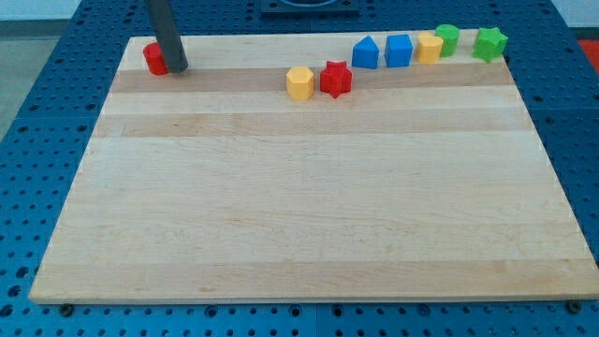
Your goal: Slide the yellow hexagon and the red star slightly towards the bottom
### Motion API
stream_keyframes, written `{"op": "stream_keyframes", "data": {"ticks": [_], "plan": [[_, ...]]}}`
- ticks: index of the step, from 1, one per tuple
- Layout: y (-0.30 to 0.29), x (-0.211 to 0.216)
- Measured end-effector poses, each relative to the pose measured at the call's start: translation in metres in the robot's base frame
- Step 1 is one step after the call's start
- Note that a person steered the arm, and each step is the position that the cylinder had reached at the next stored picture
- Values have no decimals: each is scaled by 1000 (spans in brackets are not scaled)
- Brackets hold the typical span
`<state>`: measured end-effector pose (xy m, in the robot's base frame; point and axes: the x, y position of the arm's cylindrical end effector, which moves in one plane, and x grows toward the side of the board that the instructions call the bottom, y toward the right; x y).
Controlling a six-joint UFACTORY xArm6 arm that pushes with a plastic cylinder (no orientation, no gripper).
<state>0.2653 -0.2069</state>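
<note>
Broadly, the wooden surface [309, 206] fills most of the view, resting on a blue perforated base [37, 112]. My tip [178, 68] is the end effector here, a plain dark rod with nothing to clench or release; it grasps nothing and stands near the surface's far corner at about ten o'clock from the board's middle. A red block [154, 59], its shape partly hidden, touches the rod on its nine o'clock side.

Both task blocks lie well apart from my tip, at three o'clock from it. The red star [336, 79] is a chunky, many-pointed piece, and the yellow hexagon [299, 82] sits just beside it at its nine o'clock, nearly touching.

Further along, at about two o'clock from the star, runs a row: a blue house-shaped block [366, 52], a blue cube [399, 50], a yellow block [429, 47], a green block [447, 38] and a green star [489, 43].

No readable writing or labels show anywhere.
</note>
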Motion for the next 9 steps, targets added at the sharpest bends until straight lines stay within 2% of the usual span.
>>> {"op": "stream_keyframes", "data": {"ticks": [1, 2, 4, 5, 6, 7, 8, 9], "plan": [[47, 30], [84, 36], [88, 36], [105, 11], [162, -16], [197, -24], [223, -24], [223, 7]]}}
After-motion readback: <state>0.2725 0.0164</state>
